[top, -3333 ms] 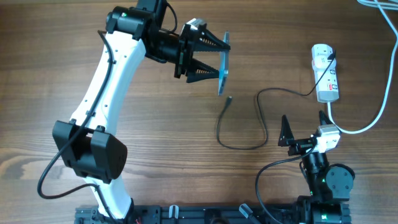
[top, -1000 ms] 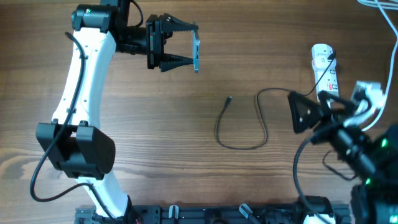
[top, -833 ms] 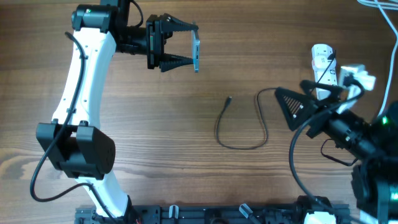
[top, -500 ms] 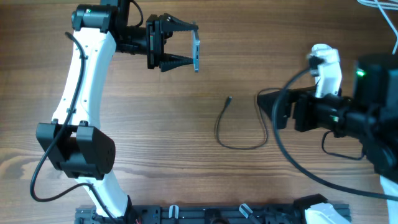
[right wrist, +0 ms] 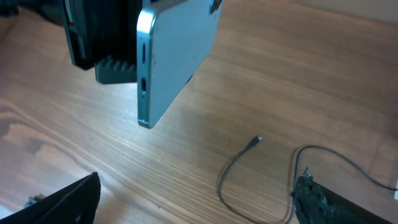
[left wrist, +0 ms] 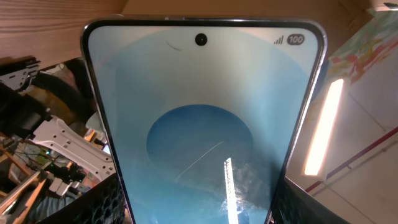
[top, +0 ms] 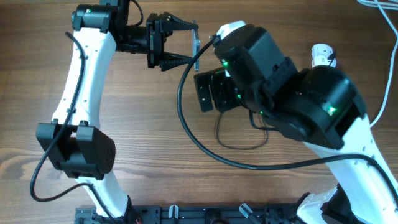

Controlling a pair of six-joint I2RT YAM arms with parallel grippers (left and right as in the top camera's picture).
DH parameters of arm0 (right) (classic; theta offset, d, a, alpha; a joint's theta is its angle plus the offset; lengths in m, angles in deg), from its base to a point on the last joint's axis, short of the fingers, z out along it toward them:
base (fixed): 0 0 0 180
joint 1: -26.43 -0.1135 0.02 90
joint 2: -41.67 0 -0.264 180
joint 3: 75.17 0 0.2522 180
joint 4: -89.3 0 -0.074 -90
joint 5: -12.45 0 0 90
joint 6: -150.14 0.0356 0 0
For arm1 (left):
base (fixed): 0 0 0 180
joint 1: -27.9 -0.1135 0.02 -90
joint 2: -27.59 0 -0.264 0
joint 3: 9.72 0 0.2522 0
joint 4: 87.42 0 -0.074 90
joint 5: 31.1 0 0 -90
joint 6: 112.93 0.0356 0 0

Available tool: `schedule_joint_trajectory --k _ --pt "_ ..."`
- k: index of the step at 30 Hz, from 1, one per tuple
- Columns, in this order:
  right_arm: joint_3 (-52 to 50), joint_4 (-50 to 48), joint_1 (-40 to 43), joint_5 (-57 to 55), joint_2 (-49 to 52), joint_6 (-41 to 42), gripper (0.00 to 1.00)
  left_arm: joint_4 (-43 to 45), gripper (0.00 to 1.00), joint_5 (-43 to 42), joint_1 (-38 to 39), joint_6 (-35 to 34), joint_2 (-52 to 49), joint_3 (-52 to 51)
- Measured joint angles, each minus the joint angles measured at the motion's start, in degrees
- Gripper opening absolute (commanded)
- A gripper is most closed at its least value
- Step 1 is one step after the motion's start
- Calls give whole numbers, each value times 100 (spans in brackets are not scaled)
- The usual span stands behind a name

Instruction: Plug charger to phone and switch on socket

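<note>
My left gripper [top: 193,43] is shut on the phone [top: 196,55] and holds it edge-on above the far middle of the table. In the left wrist view the turquoise screen [left wrist: 199,124] fills the frame between the two jaws [left wrist: 199,214]. My right gripper [top: 209,91] hangs open and empty over the table, just below and right of the phone. In the right wrist view the phone [right wrist: 177,50] is at upper left. The charger's connector tip [right wrist: 256,142] lies on the wood between my open fingers [right wrist: 196,205]. Overhead, only a loop of the charger [top: 229,147] shows. The socket [top: 321,55] is partly hidden at right.
The right arm's bulky body [top: 298,99] covers the middle right of the table. A thick white cord [top: 380,11] runs along the far right corner. The robot base rail [top: 205,214] lines the near edge. Bare wood lies at left and front.
My right arm has swung up from the near right, leftward over the charger, to just beside the phone. My left arm earlier carried the phone left and has held still for the last second.
</note>
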Motion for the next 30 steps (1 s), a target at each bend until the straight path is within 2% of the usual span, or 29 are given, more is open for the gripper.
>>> schedule_joint_trajectory --k 3,5,8,10,15,30 --pt "0 44 2 -227 0 70 100 2 65 0 0 0 0 0" --pt "11 402 79 -922 0 520 100 4 65 0 0 0 0 0" --pt "9 540 643 -1952 -7 1200 100 0 65 -2 -15 0 0 0" --pt "9 509 1150 -2173 -7 1412 100 2 66 -2 -15 0 0 0" --pt "9 496 2173 -1694 -7 1335 100 2 66 -2 -15 2 0 0" --pt "9 267 2258 -245 -7 1082 100 2 66 -2 -15 0 0 0"
